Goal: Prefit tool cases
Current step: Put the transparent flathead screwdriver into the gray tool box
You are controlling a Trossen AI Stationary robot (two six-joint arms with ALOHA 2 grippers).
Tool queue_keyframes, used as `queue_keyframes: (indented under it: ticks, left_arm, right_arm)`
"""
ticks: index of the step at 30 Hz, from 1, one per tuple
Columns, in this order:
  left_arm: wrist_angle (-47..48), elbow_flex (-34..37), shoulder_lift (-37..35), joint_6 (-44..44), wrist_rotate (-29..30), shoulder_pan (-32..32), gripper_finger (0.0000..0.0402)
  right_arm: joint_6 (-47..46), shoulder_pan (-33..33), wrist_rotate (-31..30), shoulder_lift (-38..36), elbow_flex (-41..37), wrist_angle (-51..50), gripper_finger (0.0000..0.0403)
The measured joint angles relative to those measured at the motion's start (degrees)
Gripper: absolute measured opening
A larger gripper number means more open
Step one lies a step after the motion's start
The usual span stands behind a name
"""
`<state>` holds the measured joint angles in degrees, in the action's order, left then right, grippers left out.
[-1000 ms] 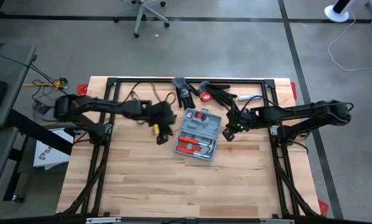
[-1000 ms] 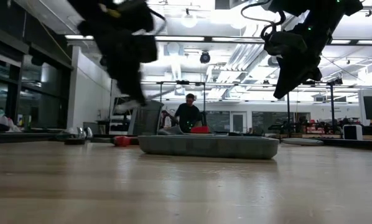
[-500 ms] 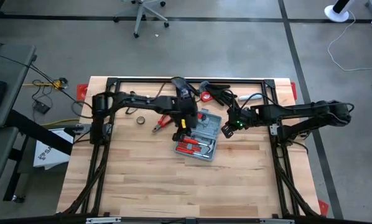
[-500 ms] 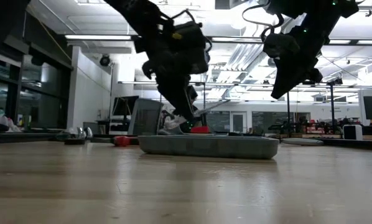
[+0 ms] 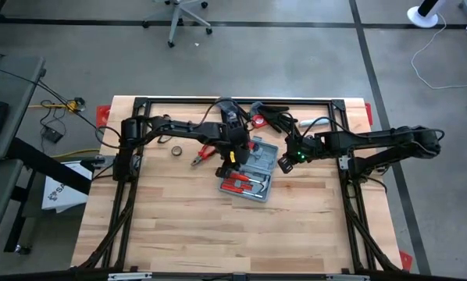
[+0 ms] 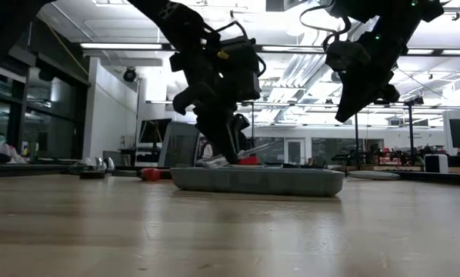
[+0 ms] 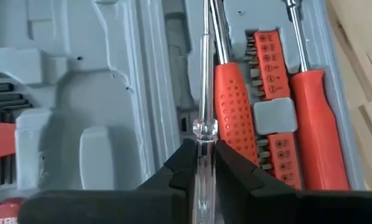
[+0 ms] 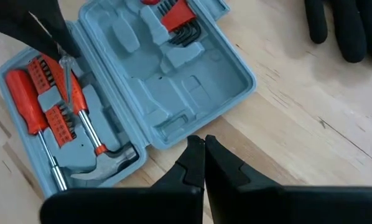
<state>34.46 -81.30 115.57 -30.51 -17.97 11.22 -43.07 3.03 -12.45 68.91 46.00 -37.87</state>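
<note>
Left wrist view: left claw [image 7: 203, 163] clamps a clear-handled tester [image 7: 204, 134] over open tool case [image 7: 111, 93].

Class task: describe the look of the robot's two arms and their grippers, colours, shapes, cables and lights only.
Both arms are dark, slender and jointed. The left gripper has two black wedge-shaped fingers, and the right gripper has the same. Black cables loop at the wrists, the left wrist carries a small yellow mark, and the right wrist shows a green light.

From overhead the left arm covers the tool case [image 5: 249, 170] toward 10 o'clock; the black gloves [image 8: 348, 28] lie just above the case.
</note>
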Motion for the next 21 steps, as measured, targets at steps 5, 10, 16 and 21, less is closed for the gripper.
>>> queue_keyframes:
  ticks: [5, 10, 16, 21]
  left_arm:
    - [0.0, 0.0, 0.0, 0.2, 0.5, 0.0, 0.0064]
    - [0.0, 0.0, 0.0, 0.6, 0.3, 0.0, 0.0064]
    - [0.0, 0.0, 0.0, 1.9, 0.3, 0.0, 0.0066]
    - [0.0, 0.0, 0.0, 2.4, 0.2, 0.0, 0.0067]
  right_arm:
    - [-0.4, 0.0, -0.1, 0.0, 0.0, 0.0, 0.0]
    - [-0.6, 0.0, -0.6, 0.0, 0.0, 0.0, 0.0]
    - [-0.6, 0.0, -0.7, 0.0, 0.0, 0.0, 0.0]
    - [-0.6, 0.0, -1.0, 0.0, 0.0, 0.0, 0.0]
